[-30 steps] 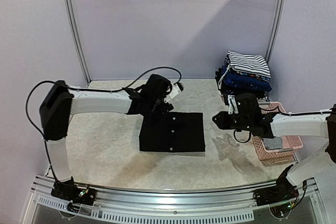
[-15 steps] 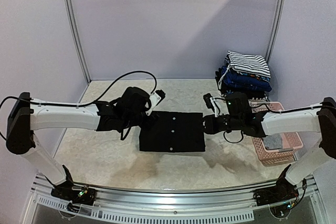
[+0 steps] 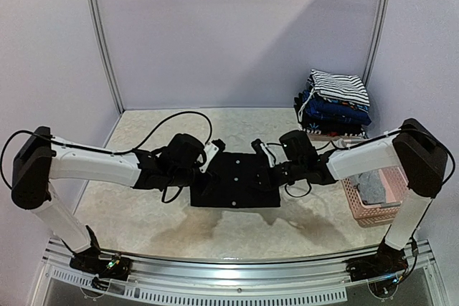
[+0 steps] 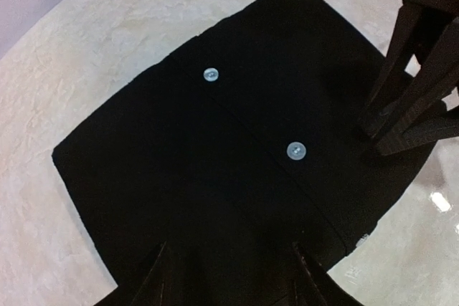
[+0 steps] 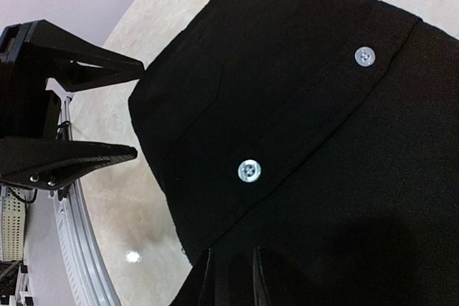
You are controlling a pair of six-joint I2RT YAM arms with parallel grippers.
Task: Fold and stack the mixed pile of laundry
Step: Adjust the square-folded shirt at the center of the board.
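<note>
Black garment (image 3: 235, 179): folded to a rough rectangle, lying flat on the bench (image 3: 136, 213), about centre, between the two arms. Placket faces up; two pale buttons (image 4: 295, 150) show in each wrist view. Edges fairly square, surface smooth.

Left tool (image 5: 135, 109): at the garment's left edge, low over the bench. Fingers stand clearly apart, with a gap between them. Nothing gripped as far as visible.

Right tool (image 5: 233, 277): at the garment's right edge, opposite the left one. Fingers drawn narrow, tips down on or just over the black cloth. Black on black, so I cannot tell whether cloth is pinched between them.

Back right corner of the bench: stack of folded clothes (image 3: 334, 109), well apart from the black garment. Striped garment (image 3: 338, 85), black and white, on top; blue items (image 3: 331, 110) under it.

Right side, near the right arm: pink basket (image 3: 391, 209), lattice walls. Grey garment (image 3: 371, 190) lies crumpled inside it.
</note>
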